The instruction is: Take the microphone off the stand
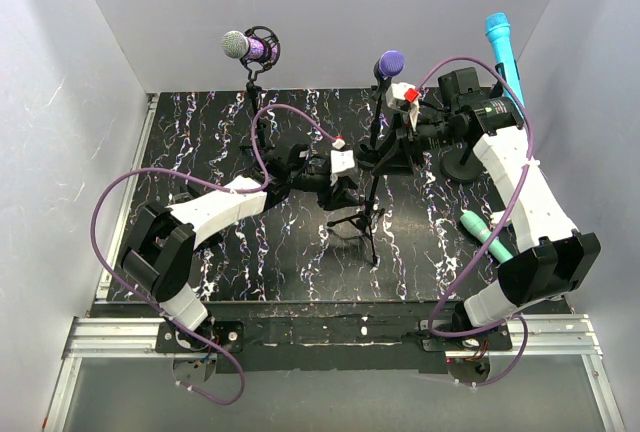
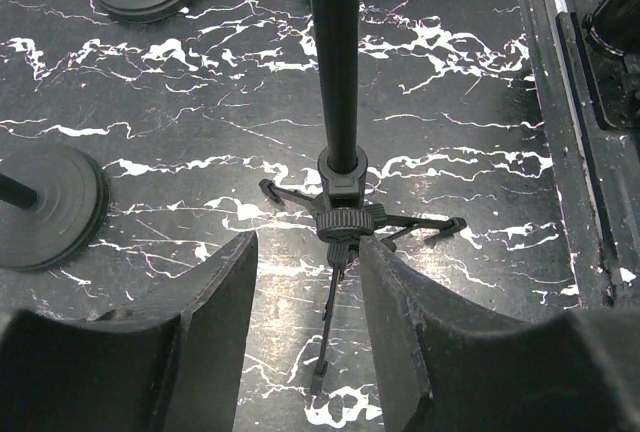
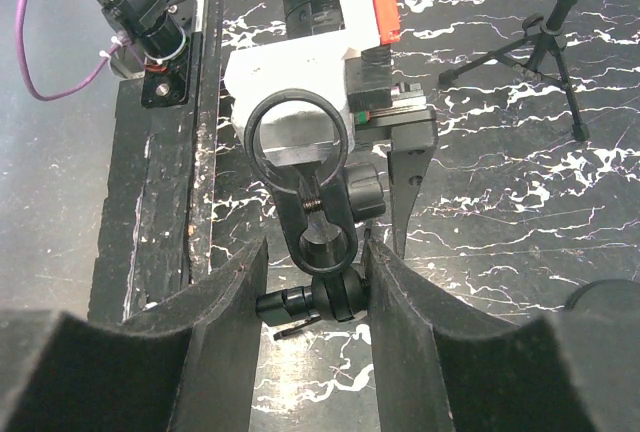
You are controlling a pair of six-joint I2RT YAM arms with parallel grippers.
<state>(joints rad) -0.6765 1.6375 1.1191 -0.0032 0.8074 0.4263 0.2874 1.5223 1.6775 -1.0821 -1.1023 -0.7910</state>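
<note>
A black tripod stand (image 1: pixel 362 220) stands mid-table, its pole (image 2: pixel 335 82) rising past my left gripper. The clip (image 3: pixel 318 217) on top of it is a bare ring with no microphone in it. My right gripper (image 3: pixel 315 247) is closed on the clip's ball joint; the right finger (image 3: pixel 400 302) touches the joint. It also shows in the top view (image 1: pixel 395 140). My left gripper (image 2: pixel 308 242) is open and empty, close beside the pole above the tripod hub, and shows in the top view too (image 1: pixel 348 180). A teal microphone (image 1: pixel 487 235) lies on the table at the right.
A purple-headed microphone (image 1: pixel 390 60) stands behind the tripod on a round-base stand (image 2: pixel 45 202). A cyan microphone (image 1: pixel 500 37) stands at back right on another round base (image 1: pixel 462 164). A silver-and-purple microphone (image 1: pixel 250 47) sits in a shock mount at back left. White walls enclose the table.
</note>
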